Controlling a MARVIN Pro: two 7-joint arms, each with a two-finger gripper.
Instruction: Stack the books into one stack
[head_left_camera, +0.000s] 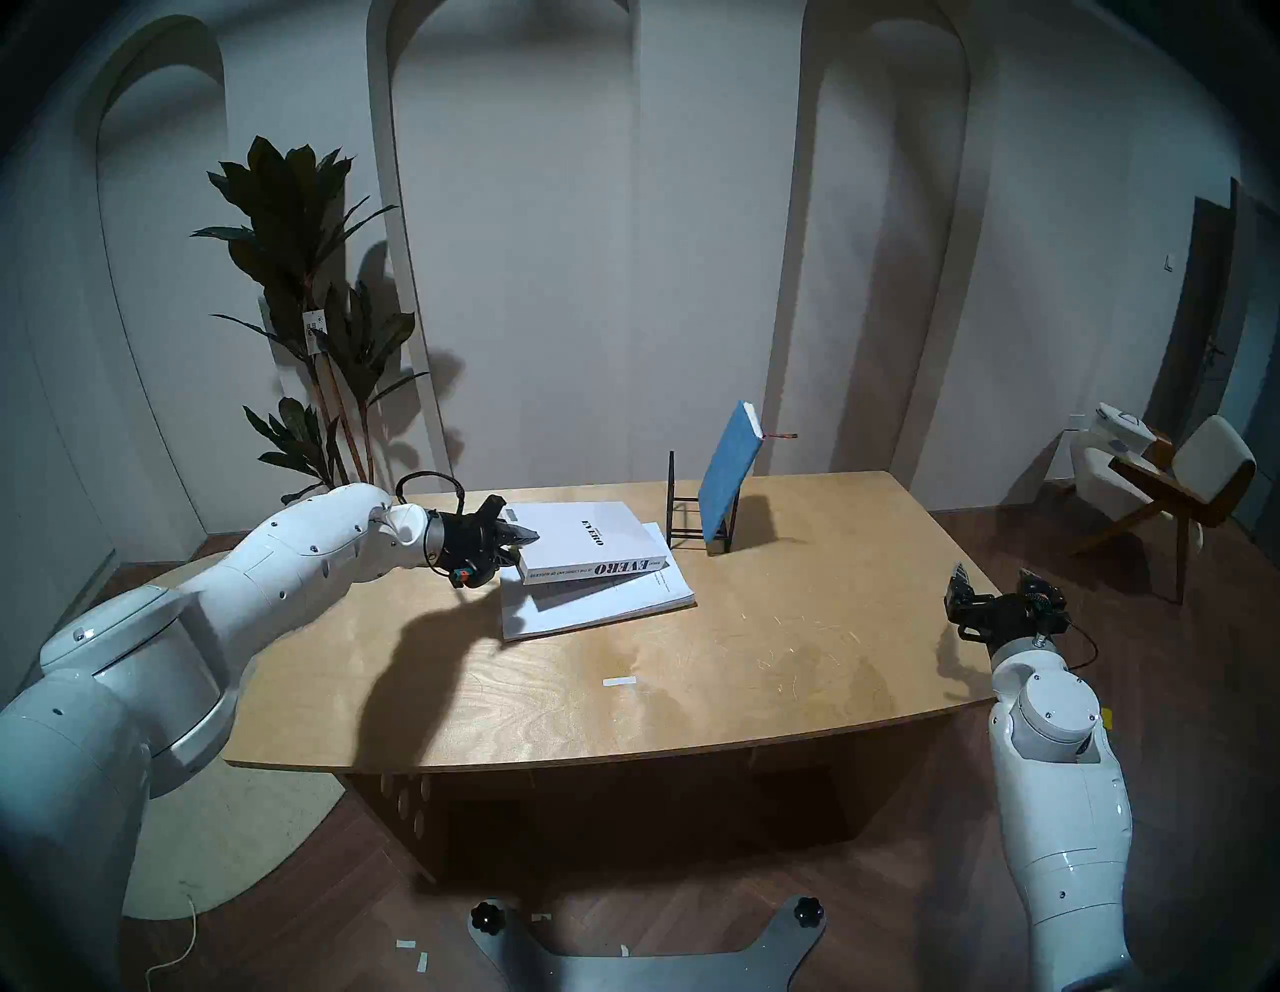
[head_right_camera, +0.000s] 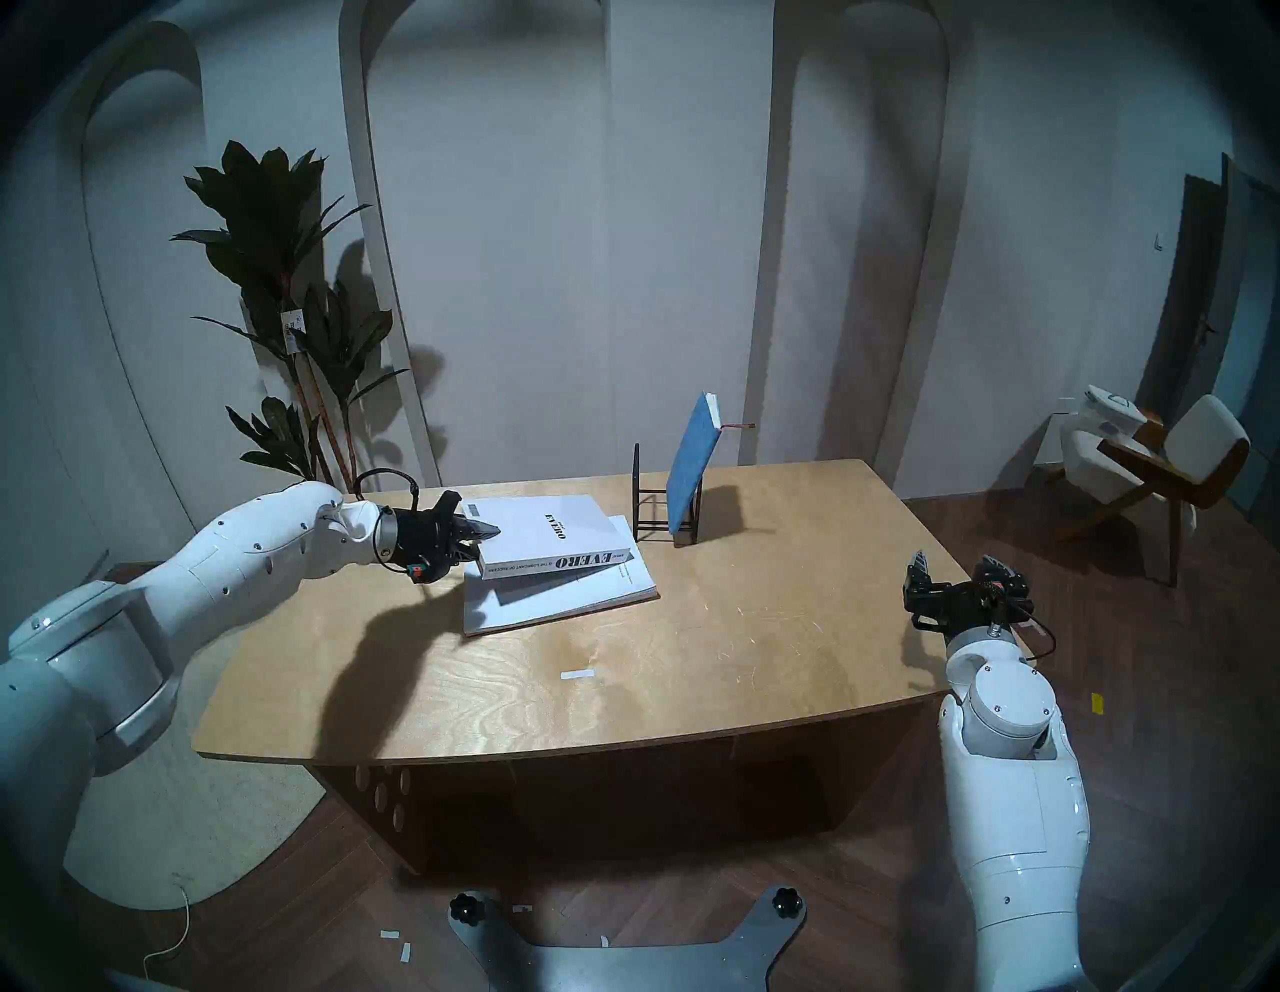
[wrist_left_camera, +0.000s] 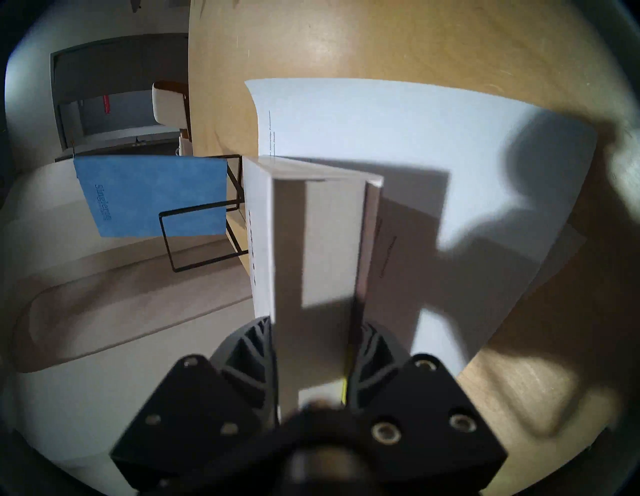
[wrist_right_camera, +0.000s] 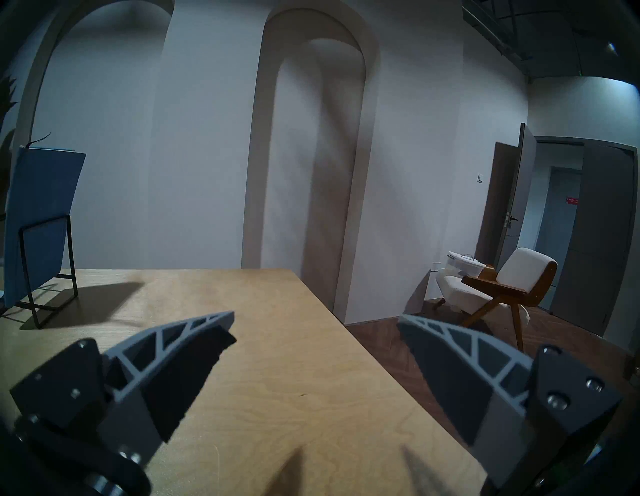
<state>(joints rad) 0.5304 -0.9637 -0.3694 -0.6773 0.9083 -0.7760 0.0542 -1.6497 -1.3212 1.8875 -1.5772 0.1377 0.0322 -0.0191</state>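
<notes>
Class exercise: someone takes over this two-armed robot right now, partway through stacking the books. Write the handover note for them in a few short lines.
Left gripper: shut on the EVERO book, holding it by its left end, over the white booklet; the far end looks close to the booklet, contact unclear.
Right gripper: open, empty, at the table's right edge.
Blue notebook: leaning in the black wire stand at the back, untouched.
Done: booklet flat as base, EVERO book brought over it.
Left: set the EVERO book down and release, then lay the blue notebook flat on top.
</notes>
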